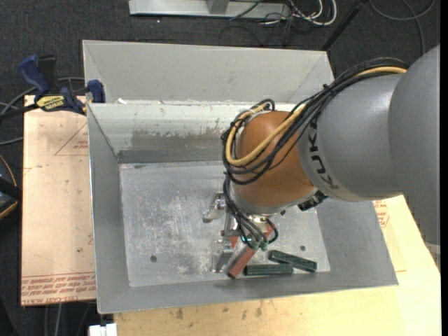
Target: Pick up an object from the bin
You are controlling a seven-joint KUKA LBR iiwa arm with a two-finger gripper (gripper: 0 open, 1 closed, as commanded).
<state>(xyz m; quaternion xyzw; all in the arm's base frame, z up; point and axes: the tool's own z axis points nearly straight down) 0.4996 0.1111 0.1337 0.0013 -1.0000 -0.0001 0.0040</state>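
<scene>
Pincer [226, 253] hangs low in bin [157, 212] above brown block [238, 264], green sticks [270, 271].

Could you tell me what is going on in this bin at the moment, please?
The KUKA arm reaches into the grey metal bin from the right, with its tool low over the floor near the front wall. Right beside the tool lie a small reddish-brown block and a long dark green stick, with a second green stick just beyond. I cannot tell whether anything is gripped yet.
</scene>
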